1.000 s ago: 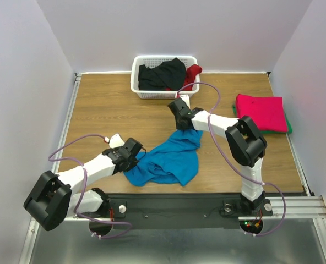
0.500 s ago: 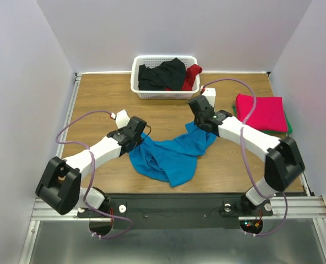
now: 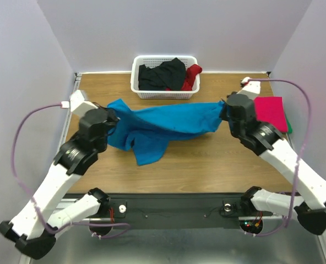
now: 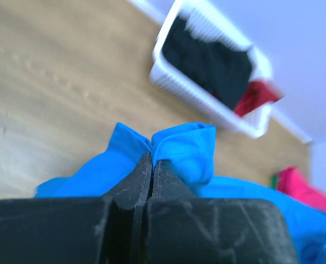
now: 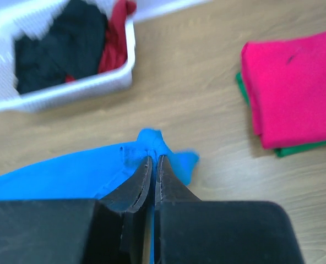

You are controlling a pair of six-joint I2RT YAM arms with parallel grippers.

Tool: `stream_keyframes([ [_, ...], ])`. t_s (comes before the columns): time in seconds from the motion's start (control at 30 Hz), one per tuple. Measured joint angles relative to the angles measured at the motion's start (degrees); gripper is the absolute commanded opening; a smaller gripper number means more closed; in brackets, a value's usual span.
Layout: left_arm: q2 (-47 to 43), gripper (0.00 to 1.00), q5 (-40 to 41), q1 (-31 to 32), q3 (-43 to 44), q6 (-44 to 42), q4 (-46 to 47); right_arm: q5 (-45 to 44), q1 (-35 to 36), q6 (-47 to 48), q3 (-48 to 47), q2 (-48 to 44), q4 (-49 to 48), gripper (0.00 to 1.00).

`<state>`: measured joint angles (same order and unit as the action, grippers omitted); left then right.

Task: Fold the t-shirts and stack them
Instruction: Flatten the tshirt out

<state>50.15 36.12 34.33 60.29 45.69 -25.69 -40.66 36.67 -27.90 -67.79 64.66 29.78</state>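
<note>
The turquoise-blue t-shirt (image 3: 166, 124) hangs stretched in the air between both grippers, above the middle of the table, with a loose part drooping at lower left. My left gripper (image 3: 112, 114) is shut on its left end (image 4: 177, 146). My right gripper (image 3: 223, 111) is shut on its right end (image 5: 152, 144). A folded magenta-red t-shirt (image 3: 267, 110) lies on a folded green one (image 5: 295, 147) at the right edge. The black t-shirt (image 3: 162, 73) and the dark red t-shirt (image 3: 191, 75) lie in the basket.
The white lattice basket (image 3: 163, 92) stands at the back centre, just beyond the stretched shirt. The wooden table (image 3: 218, 159) has white walls on the left, the right and the back. A black rail runs along the near edge.
Both grippers have risen and moved apart, left arm to the left and right arm to the right. The blue shirt has gone from a crumpled heap on the table to a stretched, lifted band.
</note>
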Motion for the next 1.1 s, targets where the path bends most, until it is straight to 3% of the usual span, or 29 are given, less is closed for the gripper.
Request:
stream_keyframes([
  [0.27, -9.6, 0.0, -1.6, 0.0, 13.0, -7.0, -0.8, 1.5, 0.0, 0.1, -9.3, -11.5, 2.1, 0.01],
  [0.57, -12.6, 0.0, -13.2, 0.0, 24.1, -11.0, -0.4, 17.8, 0.0, -0.5, -20.9, -17.6, 3.4, 0.01],
  [0.87, -16.4, 0.0, -26.8, -1.5, 31.3, -10.6, -1.8, 34.2, 0.0, -5.2, -24.1, -25.1, 5.8, 0.01],
  [1.1, -16.2, 0.0, -27.7, -7.9, 35.7, -10.3, -4.3, 36.2, 0.0, -8.3, -22.8, -26.4, 7.5, 0.01],
])
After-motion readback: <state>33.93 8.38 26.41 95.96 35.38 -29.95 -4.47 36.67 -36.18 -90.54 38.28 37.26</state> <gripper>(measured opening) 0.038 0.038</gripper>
